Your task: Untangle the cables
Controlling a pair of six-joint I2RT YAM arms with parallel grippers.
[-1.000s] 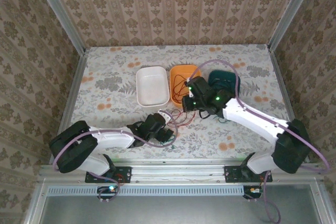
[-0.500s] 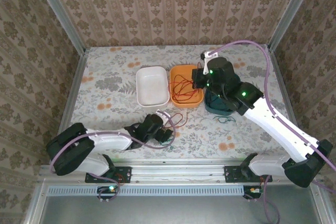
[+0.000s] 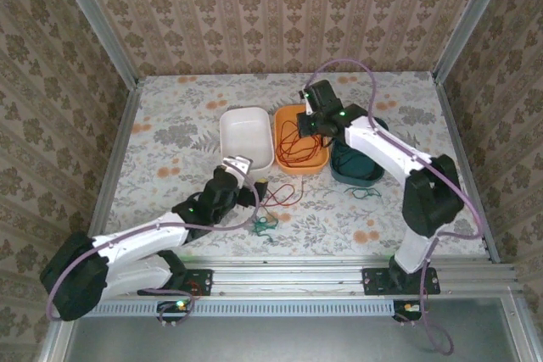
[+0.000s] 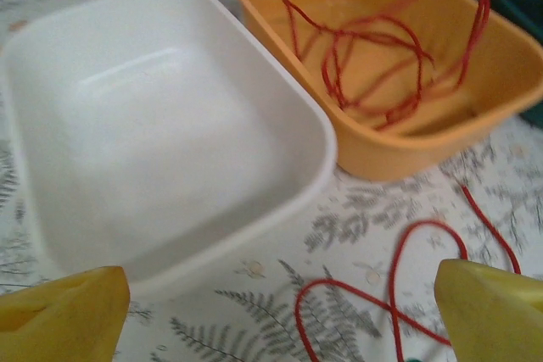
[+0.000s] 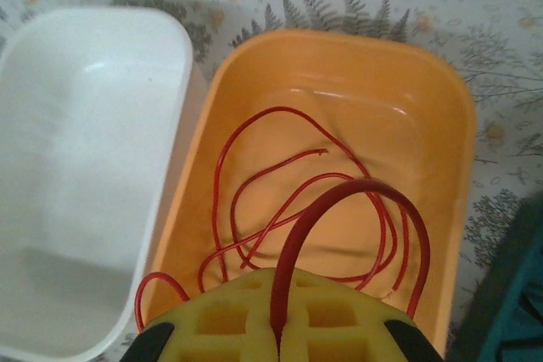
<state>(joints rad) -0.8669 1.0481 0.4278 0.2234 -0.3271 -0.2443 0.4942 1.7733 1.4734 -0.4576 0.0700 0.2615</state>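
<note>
We see a flowery table (image 3: pixel 170 116) with a white tub (image 3: pixel 246 138), an orange tub (image 4: pixel 399 154), a dark green tub (image 3: pixel 358 175), a red cable (image 4: pixel 399 269) and a green cable (image 3: pixel 265 226) lying on it.

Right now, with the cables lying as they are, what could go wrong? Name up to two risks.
1. The right pincer is shut on the red cable above the orange tub; pulling up may drag the coiled part out.
2. A red loop lies on the table in front of the open left pincer, with the green cable nearby; a careless grab might snag both.
</note>
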